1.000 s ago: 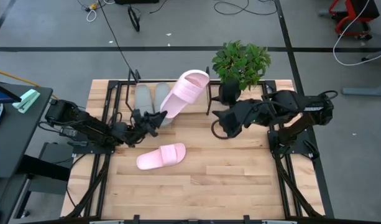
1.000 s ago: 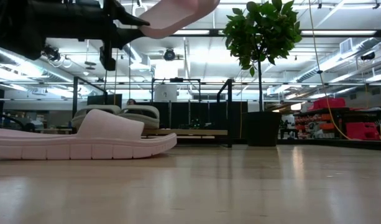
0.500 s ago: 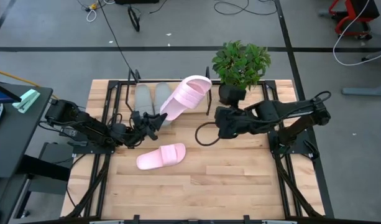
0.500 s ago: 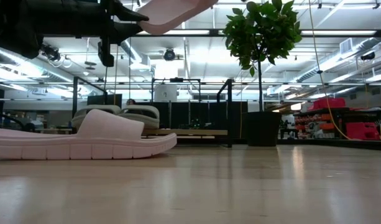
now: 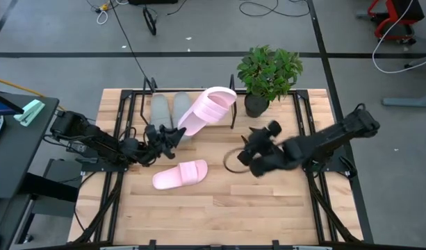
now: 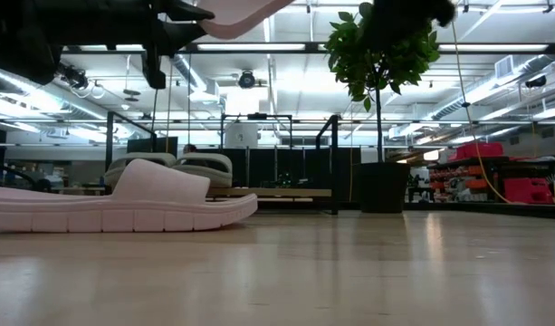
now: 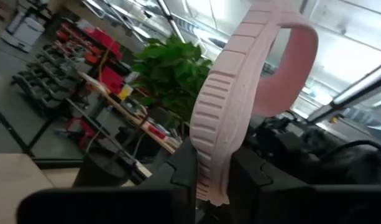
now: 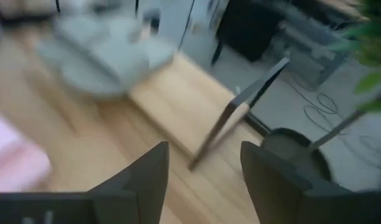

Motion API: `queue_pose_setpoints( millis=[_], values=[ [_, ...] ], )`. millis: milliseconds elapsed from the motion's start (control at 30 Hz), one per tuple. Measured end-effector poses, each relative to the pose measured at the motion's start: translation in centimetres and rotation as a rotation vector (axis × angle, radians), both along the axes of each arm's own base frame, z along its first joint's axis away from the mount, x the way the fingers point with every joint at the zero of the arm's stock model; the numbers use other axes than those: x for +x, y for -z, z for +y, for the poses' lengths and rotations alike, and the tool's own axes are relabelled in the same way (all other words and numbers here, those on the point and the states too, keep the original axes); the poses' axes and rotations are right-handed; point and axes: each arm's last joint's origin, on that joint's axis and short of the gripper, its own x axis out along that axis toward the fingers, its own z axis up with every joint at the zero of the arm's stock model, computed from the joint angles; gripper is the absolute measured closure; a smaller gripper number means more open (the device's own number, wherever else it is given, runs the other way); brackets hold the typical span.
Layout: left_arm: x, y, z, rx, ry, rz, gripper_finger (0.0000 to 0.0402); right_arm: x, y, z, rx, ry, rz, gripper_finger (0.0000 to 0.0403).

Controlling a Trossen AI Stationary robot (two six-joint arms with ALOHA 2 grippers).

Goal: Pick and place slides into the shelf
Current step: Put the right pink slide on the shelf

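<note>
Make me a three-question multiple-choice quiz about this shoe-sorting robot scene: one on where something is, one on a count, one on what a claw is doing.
1. Where does the loose pink slide lie?
A. on the table, in front of the shelf
B. on the shelf
C. in the plant pot

2. How many grey slides sit on the shelf?
A. none
B. two
C. four

3. What is the left claw doing?
A. hanging open, empty
B. clamped on the raised pink slide
C. gripping the plant

Answers: 1 A, it rests on bare boards; 2 B, a pair lies side by side; 3 B, the left wrist view shows the fingers pinching it.

Grey floor (image 5: 53,42), loose cables (image 5: 258,8); ceiling strip lights (image 6: 286,47).
</note>
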Motion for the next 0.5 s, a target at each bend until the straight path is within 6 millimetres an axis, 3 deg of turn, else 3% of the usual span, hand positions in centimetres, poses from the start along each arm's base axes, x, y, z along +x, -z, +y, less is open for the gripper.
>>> queue_pose_setpoints(
  millis=[233,367,500],
  values=[
    [0.2,0.2,-0.1,-0.006,0.036,-0.008,0.0345,-2.8,4.9,4.0,-0.006,0.108,-0.615,0.0203],
    [0.4,-0.2,-0.1,-0.034,0.047,-0.044,0.0342,-3.3,7.4,5.4,0.057,0.132,-0.787,0.0202],
    [1.0,-1.3,-0.3,-0.01,0.058,-0.073,0.0342,-2.4,8.7,5.9,0.122,0.163,-0.874,0.0204]
  ],
)
